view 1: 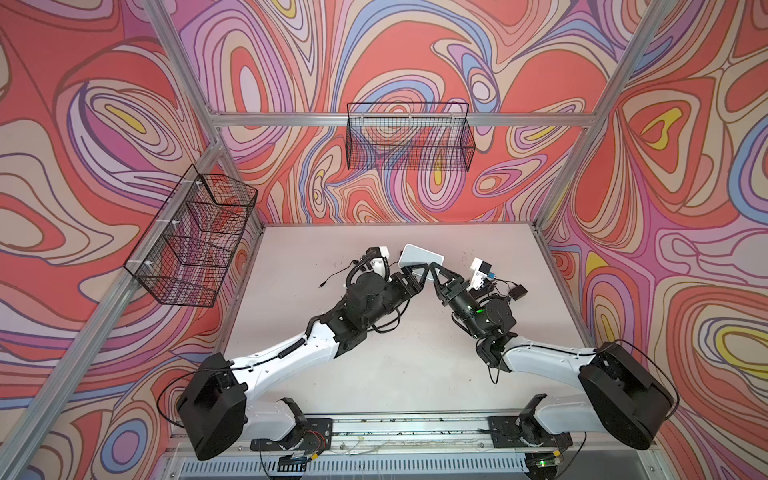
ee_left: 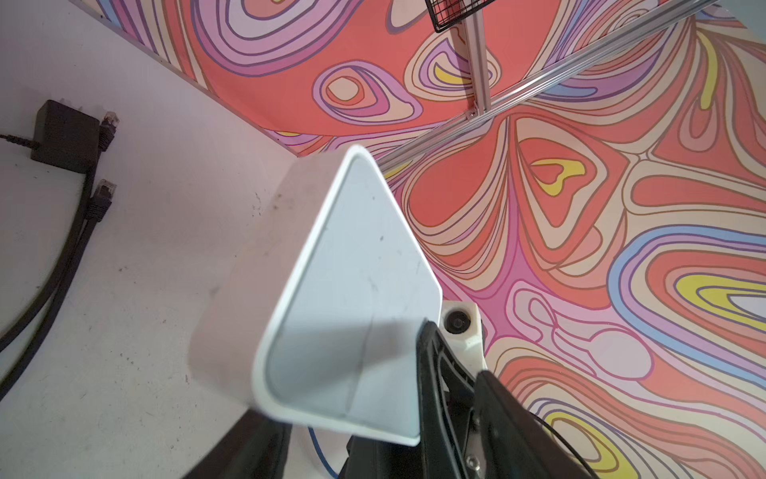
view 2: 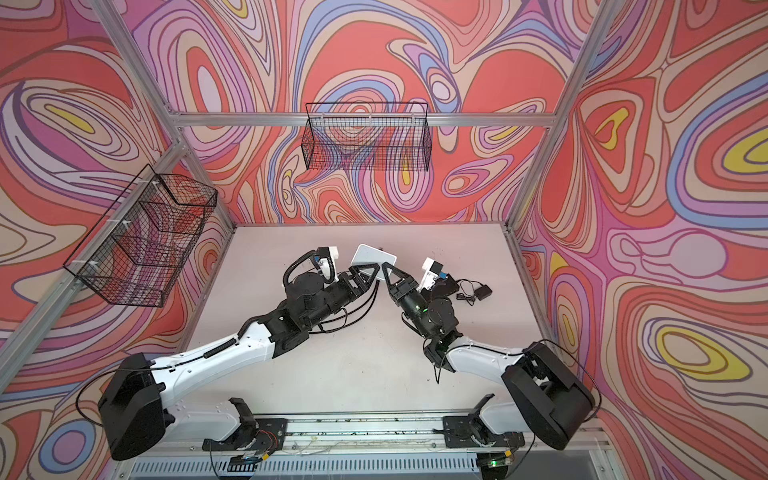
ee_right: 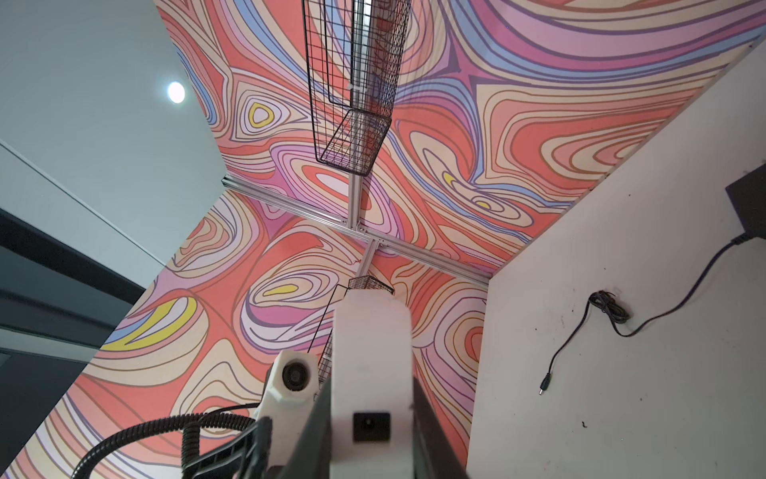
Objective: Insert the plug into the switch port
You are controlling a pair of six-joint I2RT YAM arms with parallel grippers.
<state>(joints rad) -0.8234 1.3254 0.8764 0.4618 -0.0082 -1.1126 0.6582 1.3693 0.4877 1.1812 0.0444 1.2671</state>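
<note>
Right gripper [view 2: 390, 270]: is clamping the near edge of the white switch [ee_left: 356, 290], its jaws pressing on the two broad faces.
Left gripper [view 2: 368, 272]: is meeting that same edge from the opposite side with its jaws standing part-way apart. I cannot tell whether they are pressing on the case.
Switch: is being held up on edge at mid-table toward the back wall, seemingly clear of the table [view 1: 374, 365].
Power socket [ee_right: 371, 426]: is facing the right wrist camera and showing nothing inside it.
Barrel plug [ee_right: 541, 391]: is lying loose on the table, well apart from the switch and unheld.
Adapter [view 1: 517, 291]: is sitting on the table to the right of the right gripper.
Network plugs [ee_left: 108, 122]: two are lying just beside the adapter, also unheld.
Done so far: only the switch is being presented in the air.
Remaining: picking up a plug, lining it up and pushing it home are all waiting. One gripper will probably be needing to let go first.
Unclear: which plug the task is meaning. The round socket is suggesting the barrel plug.
</note>
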